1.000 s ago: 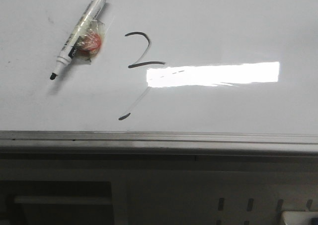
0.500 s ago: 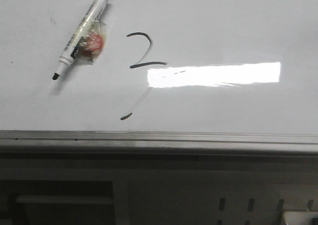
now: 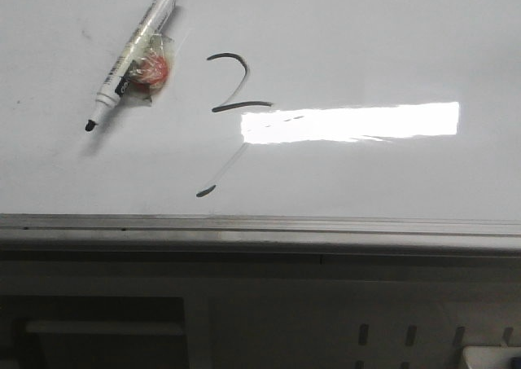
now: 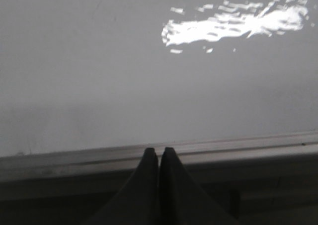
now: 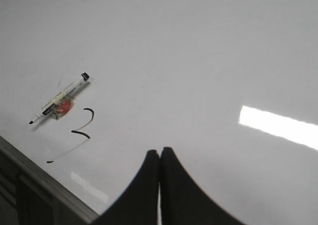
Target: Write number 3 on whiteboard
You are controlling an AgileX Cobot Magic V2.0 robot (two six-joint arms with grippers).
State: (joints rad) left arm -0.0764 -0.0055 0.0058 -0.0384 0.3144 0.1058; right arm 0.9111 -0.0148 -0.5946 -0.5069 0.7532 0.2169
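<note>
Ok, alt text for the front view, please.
A hand-drawn 3, its lower curve faint, sits on a whiteboard. An uncapped marker lies up-left of it, and a bright glare runs to its right.

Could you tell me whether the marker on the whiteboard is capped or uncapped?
Uncapped: the marker lies flat on the whiteboard, its bare dark tip exposed at the lower-left end, left of the number 3.
</note>
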